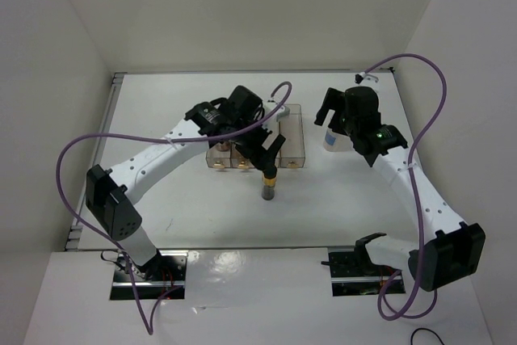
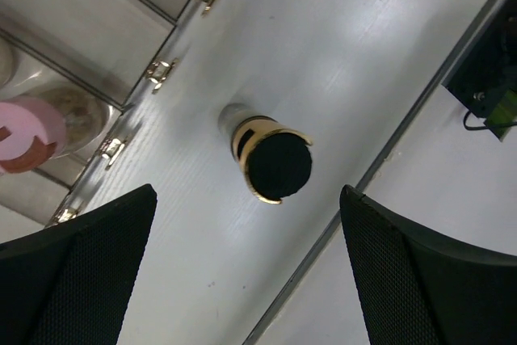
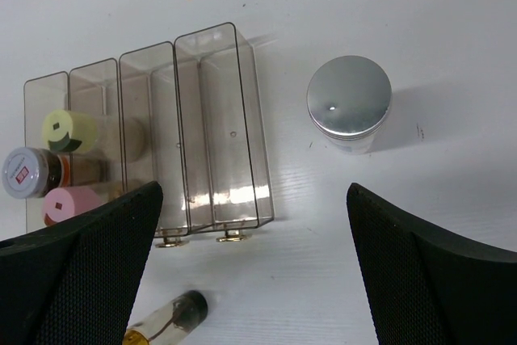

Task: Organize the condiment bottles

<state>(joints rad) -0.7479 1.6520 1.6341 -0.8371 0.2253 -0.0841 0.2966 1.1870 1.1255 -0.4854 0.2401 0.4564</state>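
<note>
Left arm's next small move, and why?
Probably lower the left gripper straight down over the slim dark bottle. Its jaws are open, and the bottle stands upright in front of the rack, roughly centred between them in the left wrist view, not yet gripped.

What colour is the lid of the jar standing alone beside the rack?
Silver-grey; the lid shows best in the right wrist view.

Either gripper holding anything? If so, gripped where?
Nothing held. Left gripper open, not touching the slim dark gold-banded bottle; right gripper open, apart from the grey-capped clear jar.
</note>
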